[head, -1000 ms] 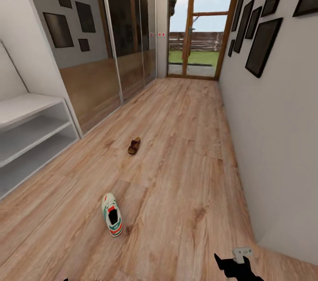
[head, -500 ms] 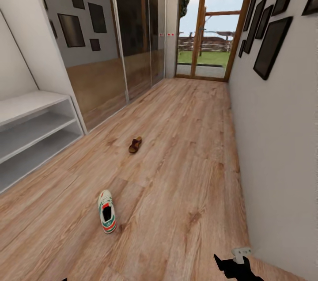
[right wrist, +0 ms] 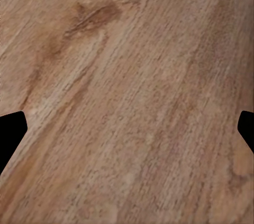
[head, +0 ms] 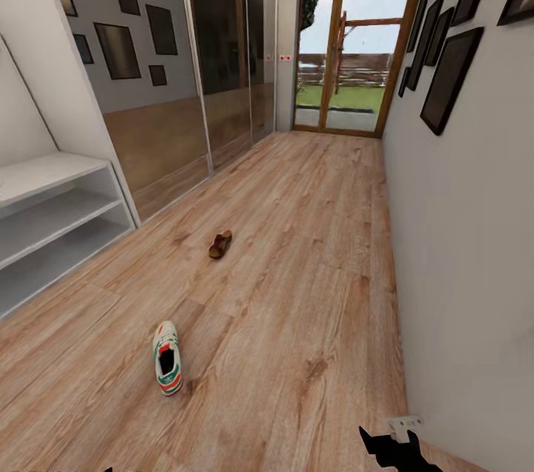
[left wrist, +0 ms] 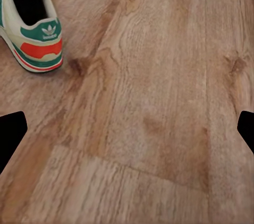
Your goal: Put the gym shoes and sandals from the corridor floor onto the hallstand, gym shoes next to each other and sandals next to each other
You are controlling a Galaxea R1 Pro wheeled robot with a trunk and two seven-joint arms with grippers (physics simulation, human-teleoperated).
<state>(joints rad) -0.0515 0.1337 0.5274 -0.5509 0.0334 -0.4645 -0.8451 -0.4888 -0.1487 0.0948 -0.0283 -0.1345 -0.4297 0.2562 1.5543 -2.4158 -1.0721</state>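
Left end effector (left wrist: 127, 129) wide open, empty; gym shoe (left wrist: 33, 20) heel: trefoil logo

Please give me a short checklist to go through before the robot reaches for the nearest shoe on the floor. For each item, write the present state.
1. Target in sight: the gym shoe lies on the floor, upright on its sole. Ok.
2. Left gripper free: fingers wide apart, bare planks between them. Ok.
3. Right gripper free: fingers wide apart, nothing between them. Ok.
4. Left gripper lined up on the shoe: its heel sits off to one side in the left wrist view, not between the fingers. Not ok.
5. Shoe rack free: the visible shelves look bare, but the rest is cut off. Cannot tell.
6. All shoes located: one gym shoe and one sandal seen. Not ok.
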